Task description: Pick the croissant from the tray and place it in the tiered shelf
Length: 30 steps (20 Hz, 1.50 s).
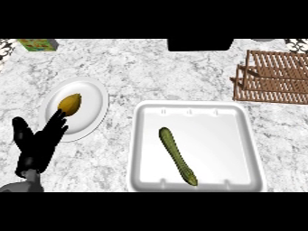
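Since nothing is grasped yet, everything's left: only a cucumber [177, 155] is seen on the tray [246, 131], a golden lump [69, 103] (croissant maybe) is sat on the plate [93, 97], left hand [39, 144] spread open beside it, shelf [283, 76] well apart

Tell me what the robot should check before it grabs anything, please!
1. Left hand open, holding nothing: ok.
2. Right hand in view: not ok.
3. Croissant in the tray: not ok, only a long green vegetable lies there.
4. Yellow-brown item on the plate is the croissant: cannot tell.
5. Wooden shelf in view at the far right: ok.
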{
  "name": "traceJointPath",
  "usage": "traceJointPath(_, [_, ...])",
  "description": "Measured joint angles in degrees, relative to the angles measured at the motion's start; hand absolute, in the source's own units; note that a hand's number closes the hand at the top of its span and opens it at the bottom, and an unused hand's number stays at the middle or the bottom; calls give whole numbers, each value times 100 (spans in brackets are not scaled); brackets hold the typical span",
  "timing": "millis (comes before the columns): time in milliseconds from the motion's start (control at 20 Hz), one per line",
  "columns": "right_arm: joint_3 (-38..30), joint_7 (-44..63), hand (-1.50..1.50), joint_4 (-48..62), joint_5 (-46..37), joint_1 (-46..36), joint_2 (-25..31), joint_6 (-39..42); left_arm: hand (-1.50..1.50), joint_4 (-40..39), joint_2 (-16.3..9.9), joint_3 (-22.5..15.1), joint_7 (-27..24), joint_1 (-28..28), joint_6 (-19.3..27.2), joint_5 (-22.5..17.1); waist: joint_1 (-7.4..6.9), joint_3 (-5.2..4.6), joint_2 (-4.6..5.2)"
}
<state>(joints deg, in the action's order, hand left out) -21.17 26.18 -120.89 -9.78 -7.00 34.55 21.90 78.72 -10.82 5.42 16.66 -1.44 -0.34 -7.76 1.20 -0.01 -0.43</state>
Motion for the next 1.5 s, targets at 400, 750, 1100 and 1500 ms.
traceJointPath(400, [-961,977,150,1011,1023,-1341,1085,402,0,-72,78,-58,-81,-41,-37,79,-133,3,30])
traceJointPath(750, [-889,618,150,2746,912,-2475,1844,386,0,-130,35,-10,-120,-65,-120,94,-193,4,48])
traceJointPath(1100, [-360,-394,150,4444,457,-3267,2195,397,0,-47,70,-25,5,-86,-123,103,-235,2,63])
traceJointPath(1500, [354,-1662,150,5957,-362,-3914,2182,204,0,-233,117,-23,32,-269,-114,155,-245,1,74])
